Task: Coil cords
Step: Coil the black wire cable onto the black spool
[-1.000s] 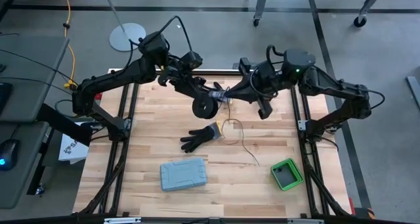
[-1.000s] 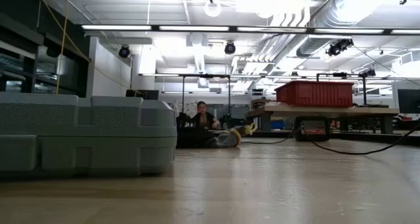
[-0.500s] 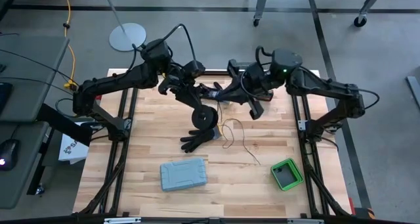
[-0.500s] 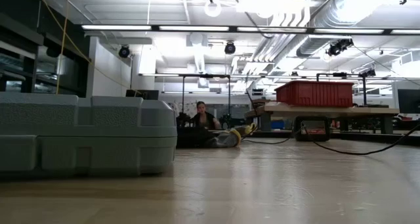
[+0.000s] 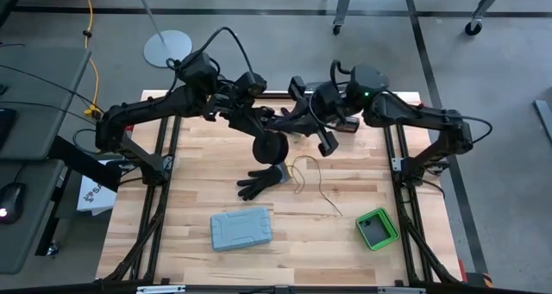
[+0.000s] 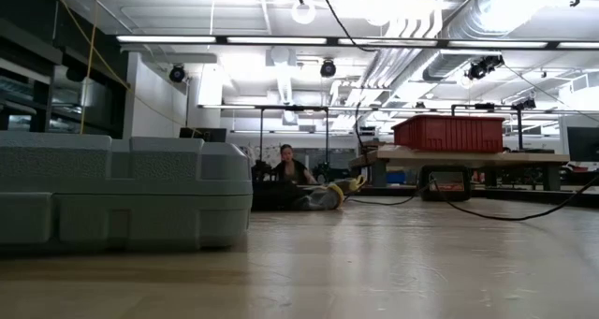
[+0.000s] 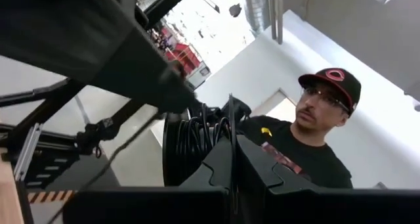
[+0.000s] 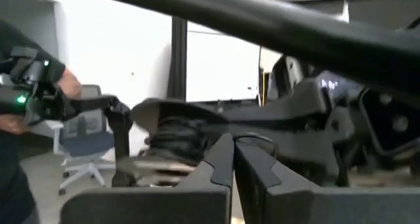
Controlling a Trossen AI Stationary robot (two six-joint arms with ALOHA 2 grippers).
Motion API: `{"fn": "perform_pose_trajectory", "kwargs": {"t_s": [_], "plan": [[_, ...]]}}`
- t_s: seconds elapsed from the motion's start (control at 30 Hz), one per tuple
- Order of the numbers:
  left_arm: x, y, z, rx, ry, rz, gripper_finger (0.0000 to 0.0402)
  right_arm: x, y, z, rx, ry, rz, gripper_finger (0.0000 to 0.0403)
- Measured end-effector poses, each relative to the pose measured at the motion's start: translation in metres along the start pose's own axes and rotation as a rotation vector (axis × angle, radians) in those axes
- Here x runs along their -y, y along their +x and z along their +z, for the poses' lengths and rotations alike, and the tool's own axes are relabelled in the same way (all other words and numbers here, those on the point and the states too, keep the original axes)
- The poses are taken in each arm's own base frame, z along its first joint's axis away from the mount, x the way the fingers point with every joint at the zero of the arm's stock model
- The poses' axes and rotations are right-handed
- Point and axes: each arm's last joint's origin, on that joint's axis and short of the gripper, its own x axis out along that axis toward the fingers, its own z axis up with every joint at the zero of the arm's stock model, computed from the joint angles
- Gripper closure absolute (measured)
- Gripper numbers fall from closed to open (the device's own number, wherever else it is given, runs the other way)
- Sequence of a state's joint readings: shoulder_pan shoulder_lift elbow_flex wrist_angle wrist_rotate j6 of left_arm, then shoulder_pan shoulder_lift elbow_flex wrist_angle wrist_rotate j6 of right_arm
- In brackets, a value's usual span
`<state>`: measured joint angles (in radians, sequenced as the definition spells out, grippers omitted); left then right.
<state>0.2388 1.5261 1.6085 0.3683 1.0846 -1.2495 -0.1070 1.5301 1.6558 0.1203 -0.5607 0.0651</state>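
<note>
The cord is a thin dark wire. Part of it is wound into a black ring-shaped coil [image 5: 270, 146] hanging above the table's middle. The rest is a loose strand [image 5: 312, 180] lying on the wood toward the right. My left gripper [image 5: 274, 127] and my right gripper [image 5: 291, 120] meet tip to tip just beyond the coil, above the table's far middle. Both are shut. The coil shows in front of my left fingers [image 7: 195, 140] and beside my right fingers [image 8: 174, 137]. My left gripper pinches the thin rim of the cord's spool between its two shut fingers, right by the coil. The coil hangs clear of the table. My right gripper is shut with a thin loop of the cord [image 8: 260, 140] at its fingertips. Whether the fingers pinch it cannot be told.
A black work glove [image 5: 261, 180] lies just on the near side of the coil. A grey case [image 5: 241, 228] lies near the front edge and a green box [image 5: 376, 228] at the front right. A person [image 7: 308, 138] stands beyond the table.
My right gripper has gone toward the table's left, closing on my left gripper. The coil under my left gripper has swung toward the near edge and come part of the way back. The strand on the table has shifted slightly.
</note>
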Motion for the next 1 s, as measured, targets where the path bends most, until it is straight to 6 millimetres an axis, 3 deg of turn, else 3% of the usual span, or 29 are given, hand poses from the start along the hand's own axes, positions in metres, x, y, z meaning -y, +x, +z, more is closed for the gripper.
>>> {"fn": "perform_pose_trajectory", "kwargs": {"t_s": [0.2, 0.33, 0.7, 1.0], "plan": [[0.001, 0.005, -0.003, -0.001, 0.018, -0.009, 0.0402, 0.006, 0.009, -0.008, 0.034, 0.007, 0.016, 0.0403], [0.004, 0.005, -0.001, 0.015, 0.049, -0.021, 0.0401, 0.005, 0.008, -0.003, 0.065, -0.029, 0.02, 0.0403], [0.028, 0.004, 0.0, 0.025, 0.237, -0.163, 0.0401, 0.005, 0.008, -0.002, 0.082, -0.012, 0.022, 0.0403], [0.028, 0.007, 0.001, 0.098, 0.283, -0.163, 0.0402, 0.008, 0.007, -0.001, 0.093, -0.067, -0.054, 0.0403]]}}
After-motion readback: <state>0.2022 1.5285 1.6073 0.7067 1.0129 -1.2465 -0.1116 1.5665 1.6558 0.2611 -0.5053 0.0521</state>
